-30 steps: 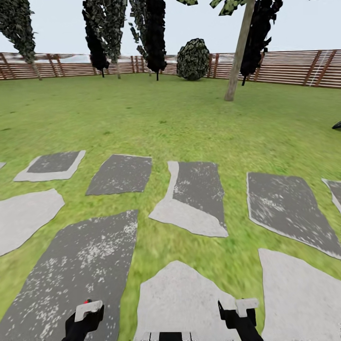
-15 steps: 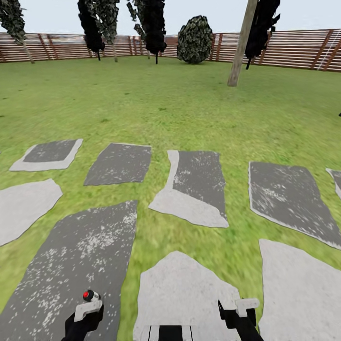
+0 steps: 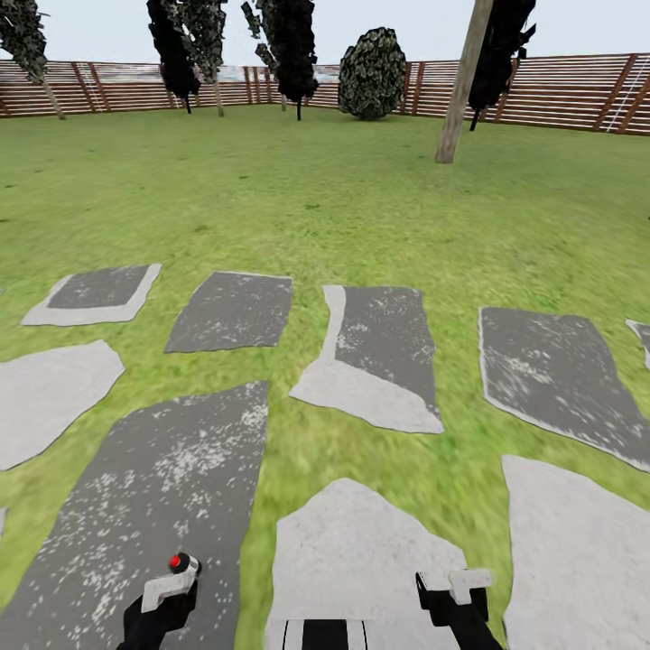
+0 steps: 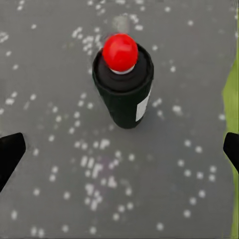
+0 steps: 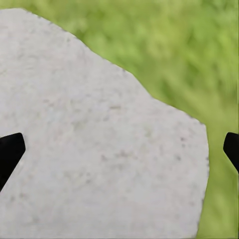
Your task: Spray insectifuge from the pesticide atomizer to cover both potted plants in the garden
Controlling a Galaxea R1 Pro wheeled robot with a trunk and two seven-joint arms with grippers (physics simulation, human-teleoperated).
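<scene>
Black fingertips of the left gripper (image 4: 119, 149) are showing at the two outer edges of the left wrist view, spread wide with nothing between them, and the right gripper (image 5: 119, 149) is showing the same spread over a pale grey paving slab (image 5: 89, 149), so both are standing open and empty. One pesticide atomizer (image 4: 123, 84), a small dark cylindrical can with a round red cap and a pale label patch, is standing upright on a dark grey speckled paving stone (image 3: 153, 506), directly beneath and ahead of the left gripper; in the head view its red cap (image 3: 178, 562) is peeking just beside the left wrist. The left arm is probably being held over it to line up a grasp from above, while the right arm is idling over the neighbouring slab. Counting the head view, about nine paving stones are lying in the green lawn (image 3: 271, 199), one slanted tree trunk (image 3: 460, 81) is rising near the brown slatted wood fence (image 3: 578, 95), and one rounded dark bush (image 3: 372, 74) is sitting before it.
</scene>
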